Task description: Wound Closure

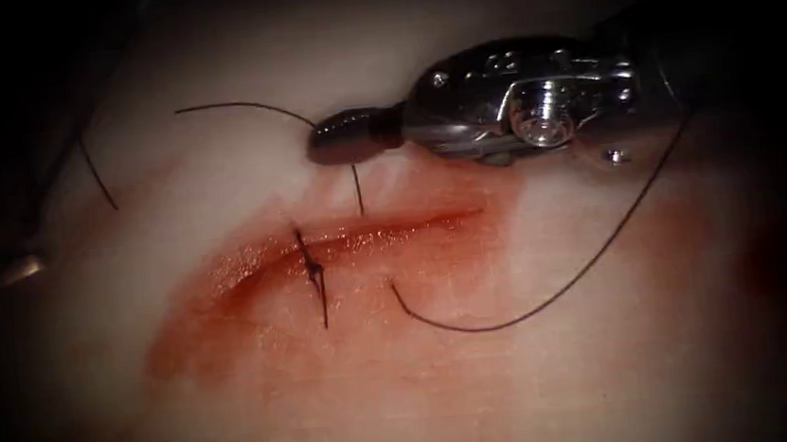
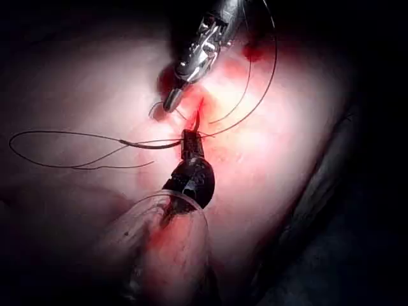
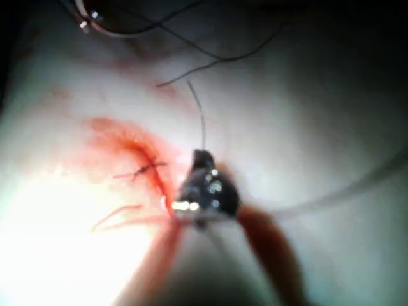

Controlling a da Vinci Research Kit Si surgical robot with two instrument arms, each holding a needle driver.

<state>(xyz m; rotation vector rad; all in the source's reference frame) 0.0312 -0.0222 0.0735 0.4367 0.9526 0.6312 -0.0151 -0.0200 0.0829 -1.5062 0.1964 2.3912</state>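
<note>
on the red-stained tissue (image 1: 521, 371) above the cut (image 1: 357, 238), right end effector (image 1: 343, 135) clenched on thread (image 1: 358, 191), 1 knot (image 1: 312, 268)

Thread (image 1: 552, 297) loops right of the cut (image 1: 366, 235) — left side has thread too.

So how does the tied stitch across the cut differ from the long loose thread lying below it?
The stitch is short and nearly straight; the loose thread is long and sweeps in a wide curve.
The stitch carries a knot and crosses the cut; the loose thread shows no knot and lies on the tissue below the cut, rising toward the right tool.
Both are thin and dark.
</note>
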